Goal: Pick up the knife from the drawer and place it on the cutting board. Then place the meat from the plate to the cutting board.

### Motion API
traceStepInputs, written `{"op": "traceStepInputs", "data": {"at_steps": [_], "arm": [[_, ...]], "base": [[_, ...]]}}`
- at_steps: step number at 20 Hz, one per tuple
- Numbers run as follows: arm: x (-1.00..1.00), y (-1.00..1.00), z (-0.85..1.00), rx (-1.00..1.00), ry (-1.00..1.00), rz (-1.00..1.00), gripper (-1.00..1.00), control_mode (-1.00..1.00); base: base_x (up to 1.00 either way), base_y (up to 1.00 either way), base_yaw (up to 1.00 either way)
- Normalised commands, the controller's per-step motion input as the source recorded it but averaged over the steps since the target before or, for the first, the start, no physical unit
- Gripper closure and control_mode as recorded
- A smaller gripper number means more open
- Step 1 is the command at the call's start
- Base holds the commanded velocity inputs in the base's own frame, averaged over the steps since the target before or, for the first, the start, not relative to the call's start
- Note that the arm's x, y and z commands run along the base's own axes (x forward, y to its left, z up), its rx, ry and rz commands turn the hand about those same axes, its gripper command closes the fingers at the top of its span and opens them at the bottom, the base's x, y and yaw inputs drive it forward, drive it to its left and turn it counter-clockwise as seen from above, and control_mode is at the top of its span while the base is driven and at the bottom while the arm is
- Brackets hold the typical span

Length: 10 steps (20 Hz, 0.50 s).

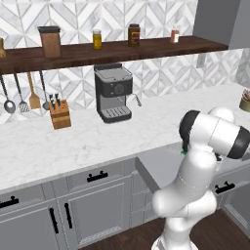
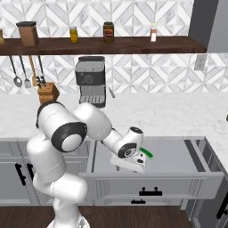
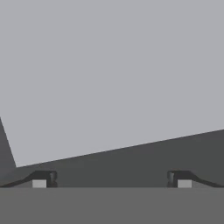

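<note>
The drawer [image 2: 173, 156] stands pulled out under the marble counter, its flat grey floor showing. Inside it lies the knife [image 2: 147, 154], its green handle just right of my hand; a green speck of the knife [image 1: 184, 152] peeks out beside my arm. My gripper [image 2: 132, 165] is lowered into the drawer, left of the knife. In the hand view the gripper [image 3: 111, 180] is open, its fingertips [image 3: 43, 179] wide apart over the bare drawer floor [image 3: 109, 78] with nothing between them. The cutting board, the plate and the meat are out of view.
A coffee machine [image 1: 113, 93] and a wooden knife block [image 1: 60, 114] stand at the back of the counter. Jars line the dark shelf [image 1: 112, 51] and utensils hang under it. Grey cabinet doors [image 1: 93, 215] flank the drawer, whose front [image 2: 151, 185] juts toward the base.
</note>
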Motion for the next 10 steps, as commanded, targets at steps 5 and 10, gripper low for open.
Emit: {"op": "traceStepInputs", "data": {"at_steps": [5, 10], "arm": [[-1.0, -0.08, -0.26, 0.0, 0.2, 0.0, -1.0, -1.0], [-0.37, -0.37, 0.4, 0.0, 0.11, 0.01, -1.0, -1.0]], "base": [[0.0, 0.0, 0.0], [0.0, 0.0, 0.0]]}}
